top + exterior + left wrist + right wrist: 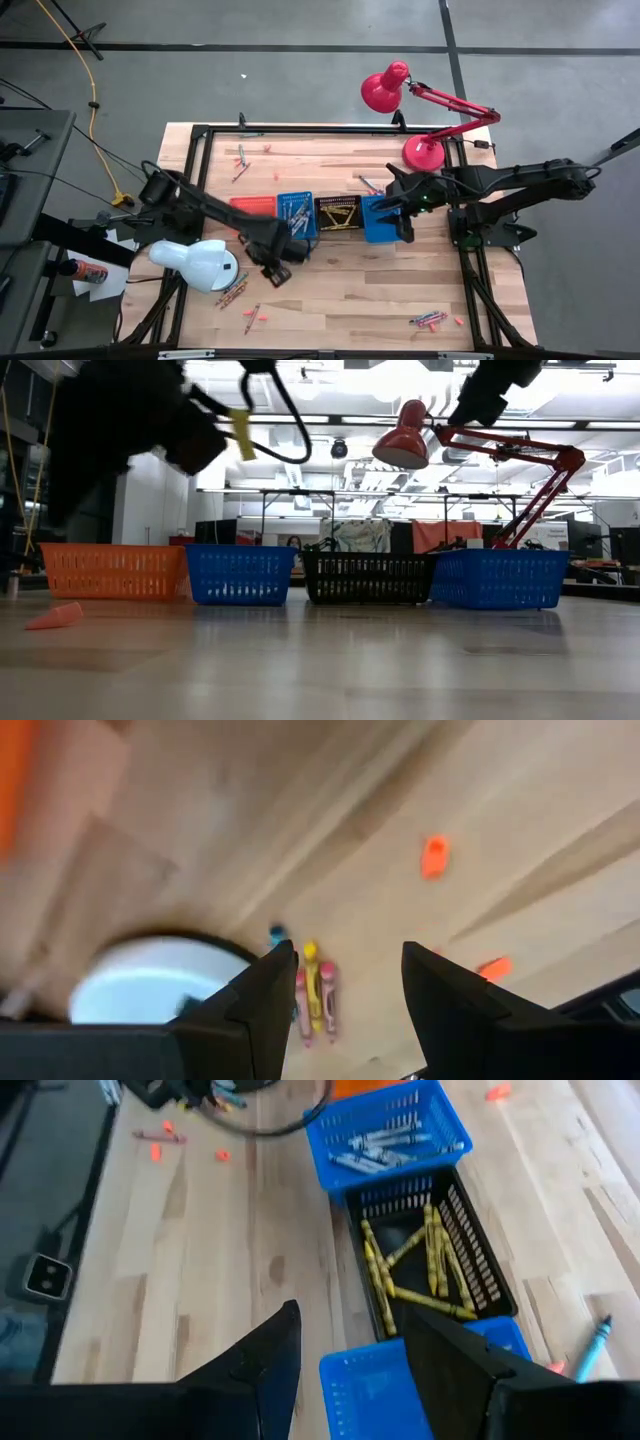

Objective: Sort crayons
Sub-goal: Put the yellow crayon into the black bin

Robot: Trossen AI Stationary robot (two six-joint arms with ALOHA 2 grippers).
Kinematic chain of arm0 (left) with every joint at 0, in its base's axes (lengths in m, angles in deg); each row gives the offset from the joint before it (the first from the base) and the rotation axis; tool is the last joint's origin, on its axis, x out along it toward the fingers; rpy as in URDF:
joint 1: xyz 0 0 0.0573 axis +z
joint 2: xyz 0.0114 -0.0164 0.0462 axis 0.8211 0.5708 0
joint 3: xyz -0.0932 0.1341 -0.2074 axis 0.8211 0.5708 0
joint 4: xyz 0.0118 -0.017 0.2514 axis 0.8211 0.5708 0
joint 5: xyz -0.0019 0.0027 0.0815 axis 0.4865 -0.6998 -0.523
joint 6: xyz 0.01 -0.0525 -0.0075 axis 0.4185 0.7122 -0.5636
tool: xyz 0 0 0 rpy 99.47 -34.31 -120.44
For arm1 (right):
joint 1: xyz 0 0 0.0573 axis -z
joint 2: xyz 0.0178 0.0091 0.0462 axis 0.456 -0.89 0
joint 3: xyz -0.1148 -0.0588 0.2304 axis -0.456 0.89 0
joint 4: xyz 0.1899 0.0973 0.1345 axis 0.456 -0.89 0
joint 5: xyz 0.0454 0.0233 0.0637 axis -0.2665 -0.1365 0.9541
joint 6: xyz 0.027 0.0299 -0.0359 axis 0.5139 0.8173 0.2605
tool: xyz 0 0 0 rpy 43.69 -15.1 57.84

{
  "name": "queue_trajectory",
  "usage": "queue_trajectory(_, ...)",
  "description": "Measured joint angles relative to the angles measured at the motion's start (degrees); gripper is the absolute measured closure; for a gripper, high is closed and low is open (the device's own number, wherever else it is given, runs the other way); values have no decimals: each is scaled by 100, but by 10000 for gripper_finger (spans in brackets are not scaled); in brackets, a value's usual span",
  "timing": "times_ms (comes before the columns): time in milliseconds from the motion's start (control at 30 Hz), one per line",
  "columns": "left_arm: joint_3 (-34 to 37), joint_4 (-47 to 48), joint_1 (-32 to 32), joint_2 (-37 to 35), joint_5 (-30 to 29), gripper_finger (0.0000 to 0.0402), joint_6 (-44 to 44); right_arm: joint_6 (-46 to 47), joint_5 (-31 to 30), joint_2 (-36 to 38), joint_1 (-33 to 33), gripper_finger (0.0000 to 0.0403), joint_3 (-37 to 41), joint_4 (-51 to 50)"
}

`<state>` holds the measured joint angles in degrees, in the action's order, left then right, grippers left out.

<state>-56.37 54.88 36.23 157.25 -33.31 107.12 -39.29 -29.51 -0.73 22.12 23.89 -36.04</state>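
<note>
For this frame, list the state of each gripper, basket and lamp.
Left gripper: open, empty, above loose crayons.
Right gripper: open, empty, over the right blue basket.
Black basket: holds yellow crayons.
Left blue basket: holds pale crayons.
Orange basket: upright, contents hidden.
Red lamp: upright; lit or not, unclear.

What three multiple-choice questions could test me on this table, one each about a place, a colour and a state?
1. Which basket is just below the right gripper?
A. orange
B. the end blue basket
C. the black one
2. What colour are the crayons in the black basket?
A. yellow
B. pink
C. green
3. How is the left gripper?
A. shut on a crayon
B. open and empty
C. resting in a basket

Answers: 1 B, the right wrist view shows it directly beneath the fingers; 2 A, yellow sticks lie inside; 3 B, its fingers stand apart above loose crayons.
</note>
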Motion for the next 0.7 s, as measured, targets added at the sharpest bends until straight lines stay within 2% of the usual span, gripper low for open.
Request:
queue_trajectory(167, 0, -135, -471, 220, 170, 232, 506, 20, -2, 90, -87, 233, 0, 143)
queue_trajectory(333, 26, -155, -637, 412, 225, 232, 708, 204, -76, 80, -117, 233, 0, 229)
queue_trajectory(700, 28, -169, -676, 955, 276, 232, 345, 471, -128, 77, -115, 233, 0, 315)
